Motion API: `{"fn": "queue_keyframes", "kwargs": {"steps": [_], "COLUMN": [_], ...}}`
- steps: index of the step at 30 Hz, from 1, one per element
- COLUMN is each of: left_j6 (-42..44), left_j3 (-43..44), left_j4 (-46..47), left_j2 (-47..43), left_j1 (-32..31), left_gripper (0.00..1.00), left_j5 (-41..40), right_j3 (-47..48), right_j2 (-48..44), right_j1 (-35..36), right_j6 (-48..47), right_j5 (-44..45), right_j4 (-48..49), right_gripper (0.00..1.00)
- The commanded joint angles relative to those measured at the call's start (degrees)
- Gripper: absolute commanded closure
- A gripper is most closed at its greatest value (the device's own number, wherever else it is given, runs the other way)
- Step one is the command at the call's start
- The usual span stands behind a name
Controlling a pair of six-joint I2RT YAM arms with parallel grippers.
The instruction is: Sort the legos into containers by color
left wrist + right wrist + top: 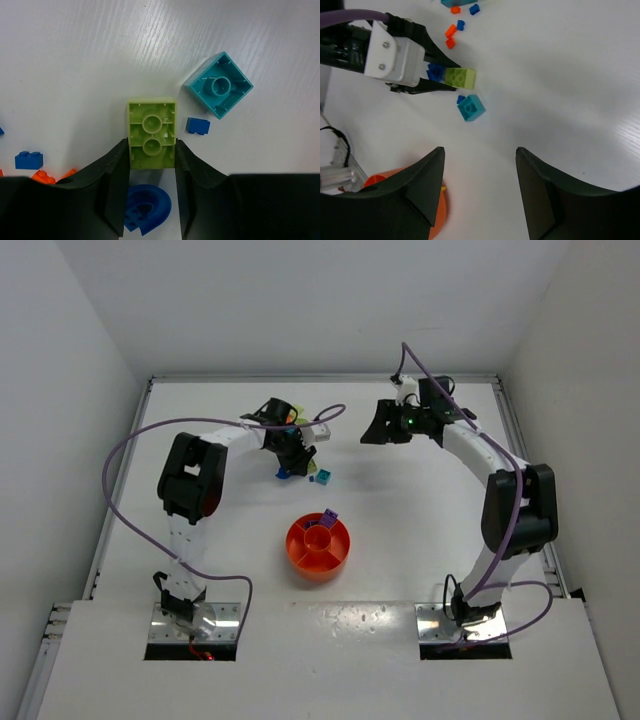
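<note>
The flat white worktop (420, 530) is carrying everything. The left arm (190, 480) is reaching from the near edge toward the far-left part of the worktop, and the right arm (515, 505) is stretching toward the far edge, right of centre. The round orange plastic tray (300, 558), a central cup ringed by wedge sections, is sitting midway between the side edges and closer to the near edge, well apart from both grippers. A purple brick (327, 517) is resting at its far side, though I cannot tell which section is holding it. The right gripper (480, 150) is hovering above bare worktop with its fingers spread and nothing between them. The left gripper (152, 150) is working among the loose legos in the far-left area, its black fingers (117, 170) pinching the near half of a lime-green two-stud plastic brick (152, 132), which is showing its hollow underside. A square teal plastic brick (219, 84), also underside up, is lying just beside it toward the right edge, not touching it. A blue round plastic piece (145, 207) is lying between the fingers, behind the lime-green brick. A tiny dark blue brick (198, 125) is lying between the lime-green and teal ones. Another small blue brick (28, 159) and some small orange bricks (45, 176) are lying to the left gripper's left.
</note>
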Motion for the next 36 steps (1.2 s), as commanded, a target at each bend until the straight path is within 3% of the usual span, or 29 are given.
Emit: {"fn": "queue_keyframes", "kwargs": {"steps": [1, 6, 14, 36], "left_j6": [0.01, -2.62, -8.50, -12.20], "left_j3": [-1.62, -4.80, -6.03, -5.50], "left_j4": [1.64, 5.68, 6.83, 8.41], "left_j2": [-2.16, -11.02, -18.69, -22.73], "left_j1": [-0.63, -0.10, -0.10, -2.20], "left_gripper": [0.74, 0.74, 0.74, 0.74], "left_j5": [-0.16, 1.59, 6.78, 11.44], "right_j3": [-1.37, -3.22, -1.20, 3.37], "right_j2": [0.30, 2.14, 6.88, 10.67], "right_j1": [-0.29, -0.29, 1.38, 4.72], "right_j6": [8.41, 19.15, 26.98, 32.00], "right_j5": [-5.95, -12.46, -18.35, -23.72], "right_j4": [6.99, 14.65, 22.73, 26.70], "right_gripper": [0.40, 0.32, 0.32, 0.24]}}
